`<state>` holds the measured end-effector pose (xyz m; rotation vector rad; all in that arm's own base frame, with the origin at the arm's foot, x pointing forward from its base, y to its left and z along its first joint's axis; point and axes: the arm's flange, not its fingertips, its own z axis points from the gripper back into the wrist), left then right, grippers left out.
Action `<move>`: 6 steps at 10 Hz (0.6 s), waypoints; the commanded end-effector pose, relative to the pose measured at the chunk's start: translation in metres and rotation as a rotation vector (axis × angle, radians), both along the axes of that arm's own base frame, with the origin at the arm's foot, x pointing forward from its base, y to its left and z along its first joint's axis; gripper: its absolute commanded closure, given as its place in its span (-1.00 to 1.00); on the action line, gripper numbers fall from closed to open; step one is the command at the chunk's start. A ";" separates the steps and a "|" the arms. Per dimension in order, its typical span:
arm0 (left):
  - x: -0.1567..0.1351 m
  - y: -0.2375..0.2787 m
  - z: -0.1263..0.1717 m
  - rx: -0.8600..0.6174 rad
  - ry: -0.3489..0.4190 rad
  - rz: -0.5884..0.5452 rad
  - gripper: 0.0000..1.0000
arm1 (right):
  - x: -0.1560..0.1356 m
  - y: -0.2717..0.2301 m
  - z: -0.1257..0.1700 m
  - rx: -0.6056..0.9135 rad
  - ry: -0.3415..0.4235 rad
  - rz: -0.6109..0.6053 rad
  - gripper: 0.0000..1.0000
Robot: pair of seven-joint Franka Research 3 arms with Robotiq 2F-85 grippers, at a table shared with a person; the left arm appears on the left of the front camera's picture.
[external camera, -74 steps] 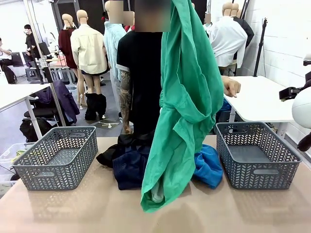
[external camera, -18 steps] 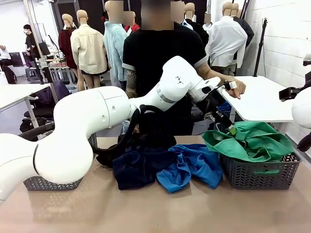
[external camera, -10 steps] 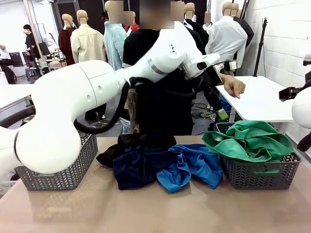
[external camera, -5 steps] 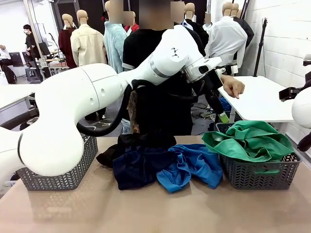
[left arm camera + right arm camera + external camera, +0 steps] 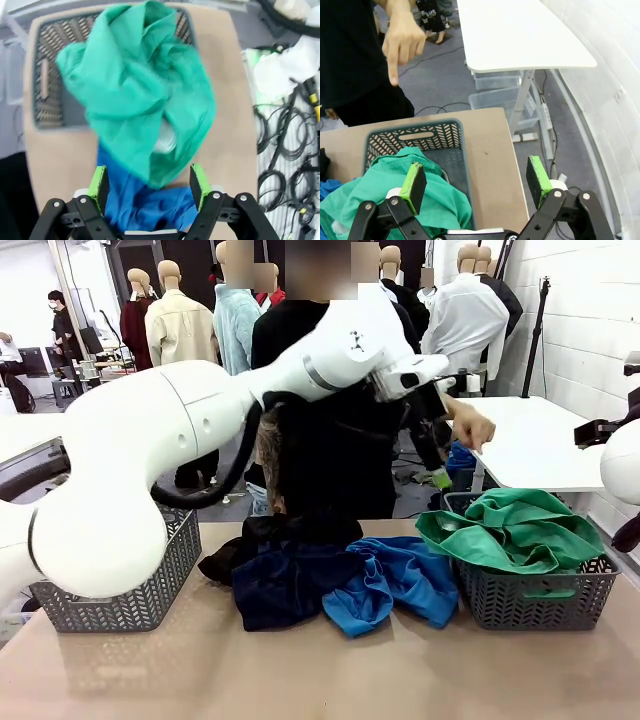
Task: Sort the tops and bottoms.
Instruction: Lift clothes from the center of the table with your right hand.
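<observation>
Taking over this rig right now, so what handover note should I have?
Left claw: open, empty, raised near the right basket.
Right claw: open, empty.
Green garment: in that basket, spilling over its rim.
Blue garment, navy garment, black garment: heaped on the table.
Done: green sorted.
Left: the other three.

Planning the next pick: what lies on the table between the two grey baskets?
In the front view, three heaped garments lie between the left basket and right basket: black garment, navy garment, bright blue garment.
</observation>
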<state>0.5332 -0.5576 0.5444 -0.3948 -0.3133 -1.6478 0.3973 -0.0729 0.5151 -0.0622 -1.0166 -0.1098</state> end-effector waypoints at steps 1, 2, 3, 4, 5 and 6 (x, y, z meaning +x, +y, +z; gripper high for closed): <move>-0.056 0.121 -0.014 0.108 -0.145 0.185 -0.67 | 0.000 0.000 -0.001 0.001 0.007 0.001 -1.00; -0.071 0.153 -0.014 0.180 -0.168 0.264 -0.67 | 0.000 0.000 -0.001 0.001 0.007 0.001 -1.00; -0.082 0.185 -0.013 0.259 -0.190 0.317 -0.67 | 0.000 0.000 -0.001 0.001 0.007 0.001 -1.00; -0.084 0.218 -0.018 0.282 -0.140 0.325 -0.67 | 0.000 0.000 -0.001 0.001 0.007 0.001 -1.00; -0.088 0.253 -0.029 0.364 -0.122 0.364 -0.67 | 0.000 0.000 -0.001 0.001 0.007 0.001 -1.00; -0.096 0.283 -0.038 0.411 -0.145 0.451 -0.67 | 0.000 0.000 -0.001 0.001 0.007 0.001 -1.00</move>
